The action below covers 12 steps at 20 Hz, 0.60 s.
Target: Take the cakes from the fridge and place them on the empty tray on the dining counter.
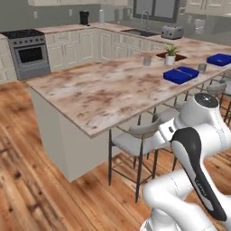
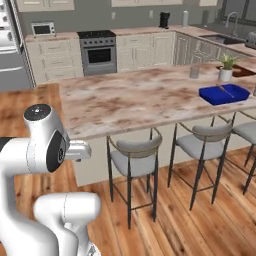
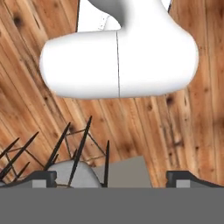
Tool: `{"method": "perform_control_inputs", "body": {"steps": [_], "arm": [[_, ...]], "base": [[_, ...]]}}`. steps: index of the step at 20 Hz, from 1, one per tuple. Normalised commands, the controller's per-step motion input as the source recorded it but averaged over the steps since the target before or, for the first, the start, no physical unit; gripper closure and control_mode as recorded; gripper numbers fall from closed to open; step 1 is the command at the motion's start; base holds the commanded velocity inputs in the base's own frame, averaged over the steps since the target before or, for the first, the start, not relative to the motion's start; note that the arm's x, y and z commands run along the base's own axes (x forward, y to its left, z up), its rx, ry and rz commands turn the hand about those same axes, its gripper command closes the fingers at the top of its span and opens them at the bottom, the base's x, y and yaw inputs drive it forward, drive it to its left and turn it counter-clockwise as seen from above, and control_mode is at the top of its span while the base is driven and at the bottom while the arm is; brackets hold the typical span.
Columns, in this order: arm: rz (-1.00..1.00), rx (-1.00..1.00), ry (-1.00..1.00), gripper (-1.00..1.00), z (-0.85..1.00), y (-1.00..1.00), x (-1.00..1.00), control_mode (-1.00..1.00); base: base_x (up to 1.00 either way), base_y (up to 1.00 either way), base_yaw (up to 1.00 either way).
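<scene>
Currently inspected, from my own position:
Gripper: my gripper (image 3: 112,178) hangs released, its two dark finger tips (image 3: 41,177) spread wide with nothing between them, pointed down at the wooden plank floor (image 3: 35,109).
Below gripper: a grey-cushioned metal stool (image 3: 72,173) with black legs, seen from above in the hand view.
Surface: the long beige-brown marbled stone dining surface (image 1: 103,90) runs ahead of me, with grey stools (image 2: 132,155) lined along its near edge.
Tray: a deep blue rectangular tray with raised rim (image 2: 224,93) sits on the surface toward its far end, near the edge above the stools; whether it carries anything I cannot tell.
Second tray: another blue tray (image 1: 219,59) lies farther along the surface.
Nearby items: a small potted green plant in a white pot (image 1: 170,54) stands just behind the first tray.
Fridge: a grey fridge edge (image 2: 10,45) shows at the far left of the right base view, well apart from the surface.
Cakes: not identified.
</scene>
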Motion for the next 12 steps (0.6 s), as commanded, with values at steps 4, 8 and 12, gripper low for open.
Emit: {"method": "perform_control_inputs", "body": {"steps": [4, 8, 12], "arm": [[0.0, 0.0, 0.0, -1.0, 0.0, 0.0, 0.0, 1.0], [0.0, 0.0, 0.0, -1.0, 0.0, 0.0, 0.0, 1.0], [0.0, 0.0, 0.0, -1.0, 0.0, 0.0, 0.0, 1.0]], "base": [[0.0, 0.91, -0.19], [0.0, 0.96, -0.19], [0.0, 0.96, -0.19]]}}
